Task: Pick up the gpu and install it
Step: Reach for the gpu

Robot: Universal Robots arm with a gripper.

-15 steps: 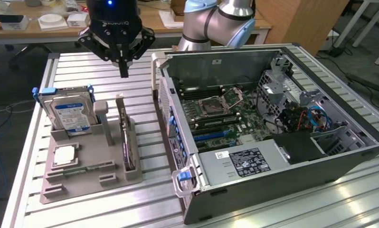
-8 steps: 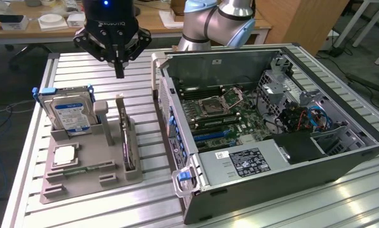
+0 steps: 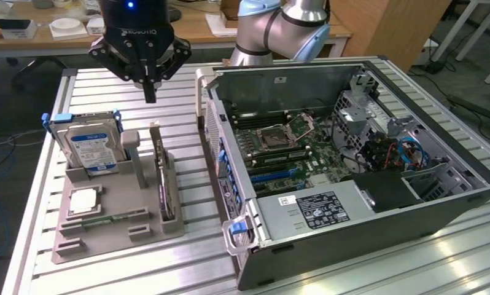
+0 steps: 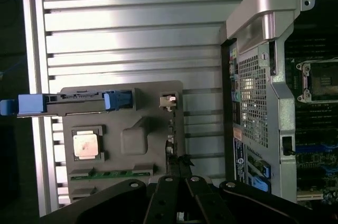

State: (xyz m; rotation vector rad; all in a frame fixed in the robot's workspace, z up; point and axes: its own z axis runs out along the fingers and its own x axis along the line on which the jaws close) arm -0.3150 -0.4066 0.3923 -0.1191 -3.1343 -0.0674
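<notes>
The gpu (image 3: 164, 181) stands on edge in a slot of the grey holder tray (image 3: 114, 238), a thin dark card with its silver bracket end up. My gripper (image 3: 150, 98) hangs above the tray's far side, a little behind and above the card, fingers shut together and holding nothing. In the wrist view the gpu (image 4: 170, 139) shows edge-on as a thin line just beyond my shut gripper (image 4: 179, 170). The open computer case (image 3: 352, 153) lies at the exterior view's right, its motherboard with blue slots (image 3: 274, 175) exposed.
A silver hard drive (image 3: 89, 146) with blue handles stands in the tray beside the card, with a square CPU chip (image 3: 83, 201) and a memory stick (image 3: 105, 219) lying flat. The case wall (image 4: 259, 71) rises close beside the tray. Everything rests on a slatted aluminium table (image 3: 130, 80).
</notes>
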